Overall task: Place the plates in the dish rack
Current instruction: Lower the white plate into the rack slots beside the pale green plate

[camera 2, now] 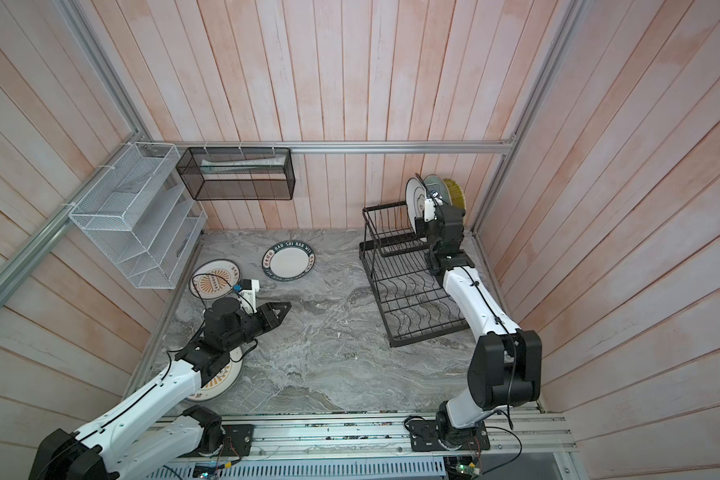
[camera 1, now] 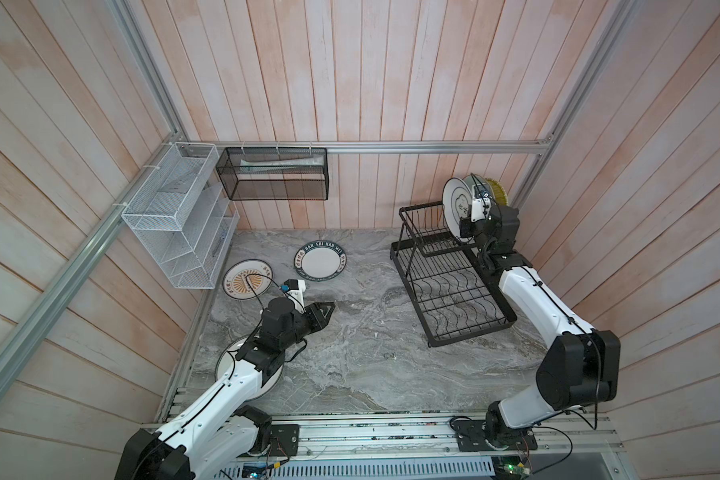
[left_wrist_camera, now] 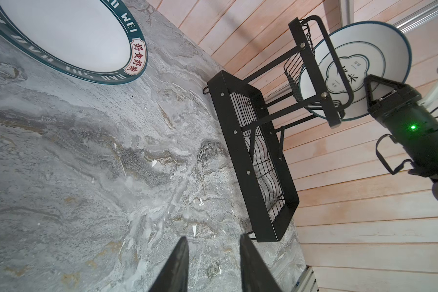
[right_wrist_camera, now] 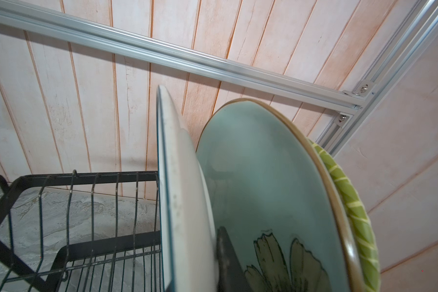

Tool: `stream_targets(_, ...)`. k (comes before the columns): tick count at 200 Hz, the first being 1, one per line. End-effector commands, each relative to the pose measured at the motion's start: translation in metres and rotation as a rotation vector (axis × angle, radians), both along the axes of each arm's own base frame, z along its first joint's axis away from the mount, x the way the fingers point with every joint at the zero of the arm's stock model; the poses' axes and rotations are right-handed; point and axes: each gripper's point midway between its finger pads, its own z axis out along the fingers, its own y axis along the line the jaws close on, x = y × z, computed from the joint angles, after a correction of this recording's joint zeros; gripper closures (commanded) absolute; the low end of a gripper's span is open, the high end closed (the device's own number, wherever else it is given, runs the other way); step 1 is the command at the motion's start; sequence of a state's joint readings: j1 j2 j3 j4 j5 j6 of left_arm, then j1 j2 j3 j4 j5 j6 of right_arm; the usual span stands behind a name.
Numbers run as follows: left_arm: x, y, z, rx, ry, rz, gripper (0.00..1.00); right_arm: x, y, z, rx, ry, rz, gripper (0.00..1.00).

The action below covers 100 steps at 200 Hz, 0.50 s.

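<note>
- In both top views the black wire two-tier dish rack point(camera 1: 410, 295) point(camera 2: 376, 295) stands on the right side of the grey marbled tabletop point(camera 1: 350, 353). A round white plate with a dark ring point(camera 1: 454, 199) stands on edge in its upper basket, with two more plates behind it.
- The right gripper point(camera 1: 463, 227) is at that ringed plate's lower rim. How wide it stands cannot be read from above.
- Three plates lie flat, all on the left: a white plate with a dark lettered rim point(camera 1: 320, 260), an orange-sunburst plate point(camera 1: 246, 279) near the white mesh shelf point(camera 1: 175, 232), and a second sunburst plate point(camera 2: 229, 374) partly under the left arm.
- The left gripper point(camera 1: 330, 308) hovers just in front of the lettered plate, so the left arm is much the nearer to it. The rack lies well apart, across the tabletop.
- In the left wrist view the left gripper point(left_wrist_camera: 213, 239) is partly open and empty, with bare tabletop between its fingers. The lettered plate point(left_wrist_camera: 61, 32) lies ahead and off to one side, and the rack point(left_wrist_camera: 240, 156) is further ahead.
- In the right wrist view one dark finger point(right_wrist_camera: 228, 263) sits between the ringed plate's back point(right_wrist_camera: 177, 189) and a pale teal flower plate point(right_wrist_camera: 258, 177), with a yellow-green woven-look plate point(right_wrist_camera: 349, 192) behind. The other finger is hidden, so I cannot tell whether the grip is clamped or loosened.
- The basket's free slots lie on the ringed plate's front side. The next plate probably has to go in there on edge, parallel to it.
</note>
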<state>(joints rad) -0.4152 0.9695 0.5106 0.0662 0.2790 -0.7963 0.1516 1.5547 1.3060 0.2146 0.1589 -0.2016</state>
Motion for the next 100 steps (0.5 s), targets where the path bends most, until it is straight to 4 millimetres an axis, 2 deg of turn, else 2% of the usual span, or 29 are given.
stream_targets(1, 0.003, -0.001, 0.013, 0.006, -0.039, -0.001, 0.65, 0.004, -0.002, 0.005, 0.021, -0.028, -0.012, 0.78)
stream_targets(62, 0.003, -0.001, 0.013, 0.009, -0.036, -0.002, 0.65, 0.002, -0.005, 0.014, 0.027, -0.043, -0.025, 0.64)
stream_targets(100, 0.004, -0.001, 0.014, 0.007, -0.039, -0.003, 0.65, -0.005, -0.006, 0.028, 0.026, -0.066, -0.029, 0.57)
